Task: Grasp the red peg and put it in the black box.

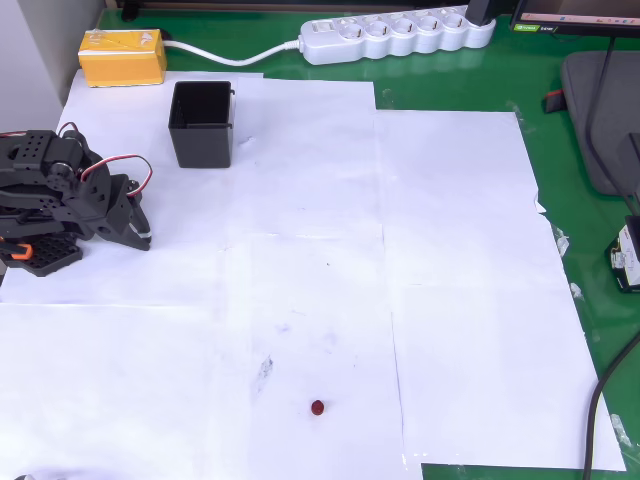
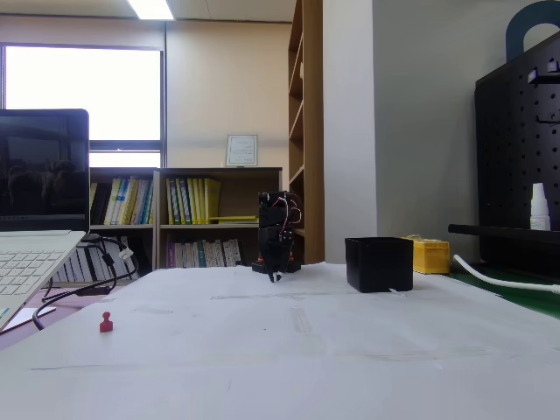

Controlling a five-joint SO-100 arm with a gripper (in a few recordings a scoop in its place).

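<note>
The red peg (image 1: 317, 407) is a tiny dark-red piece standing on the white paper near the front middle in the overhead view; in the fixed view the red peg (image 2: 106, 323) stands at the left. The black box (image 1: 202, 123) sits open-topped at the upper left of the paper, and the black box (image 2: 378, 263) shows right of centre in the fixed view. The folded black arm rests at the left edge with my gripper (image 1: 143, 236) pointing down-right, far from the peg and below-left of the box. My gripper (image 2: 275, 276) hangs tip-down above the paper with its fingers together and nothing between them.
A yellow block (image 1: 122, 56) lies behind the box. A white power strip (image 1: 398, 36) with its cable runs along the back. A laptop (image 2: 39, 210) and black cables sit beside the paper sheets, which cover a green mat (image 1: 590, 250).
</note>
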